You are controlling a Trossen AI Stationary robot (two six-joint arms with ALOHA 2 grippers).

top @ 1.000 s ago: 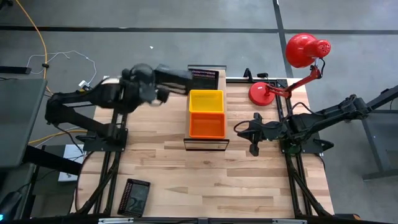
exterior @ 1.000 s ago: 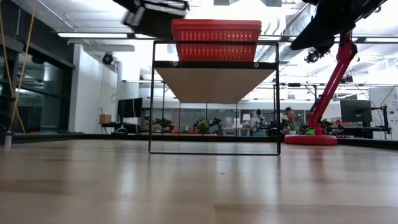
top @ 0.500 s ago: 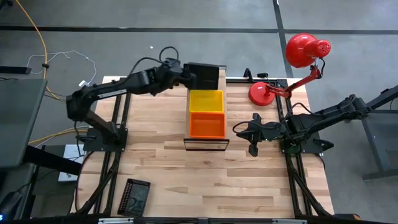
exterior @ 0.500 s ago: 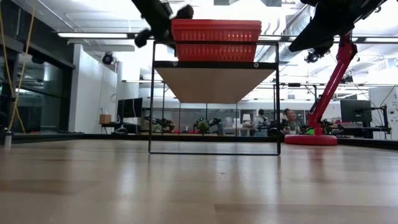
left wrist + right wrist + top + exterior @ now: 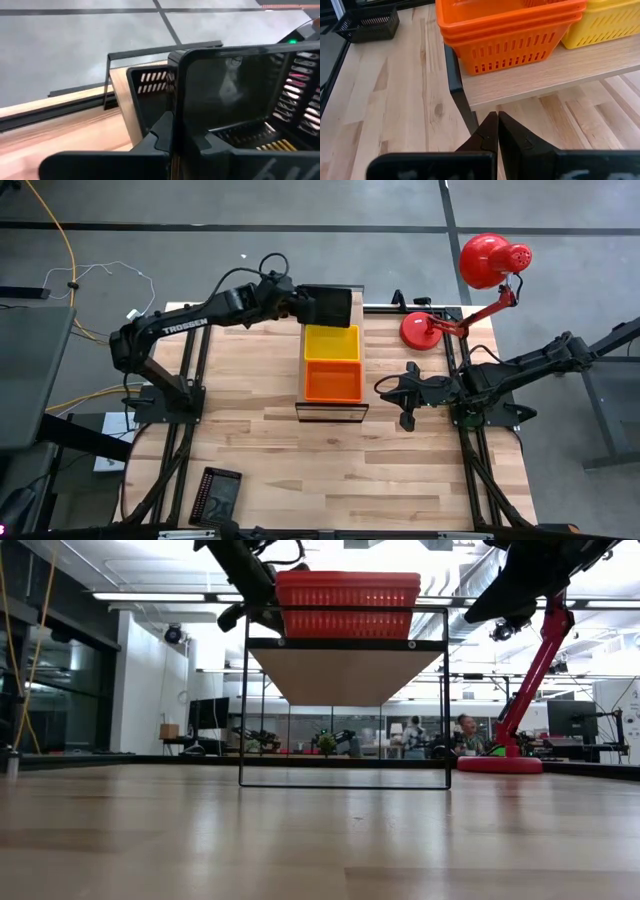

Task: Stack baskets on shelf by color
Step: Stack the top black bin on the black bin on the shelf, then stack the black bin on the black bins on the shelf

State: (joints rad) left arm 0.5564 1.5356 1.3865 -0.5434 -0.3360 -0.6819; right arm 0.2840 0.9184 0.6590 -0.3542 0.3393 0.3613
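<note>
High view: one loose black basket point(image 5: 217, 495) is lying at the counter's point(image 5: 270, 440) front left, left end effector point(image 5: 308, 307) is pinching a black basket point(image 5: 330, 305) over the shelf's point(image 5: 331, 411) far end, beside the yellow stack point(image 5: 331, 342) and orange stack point(image 5: 333, 381); right end effector point(image 5: 384, 387), fingers pressed together, is waiting nearby by a red lamp point(image 5: 470, 280).

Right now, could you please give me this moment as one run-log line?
left hand: shut on black basket, over shelf far end | right hand: shut, idle beside orange stack
</note>
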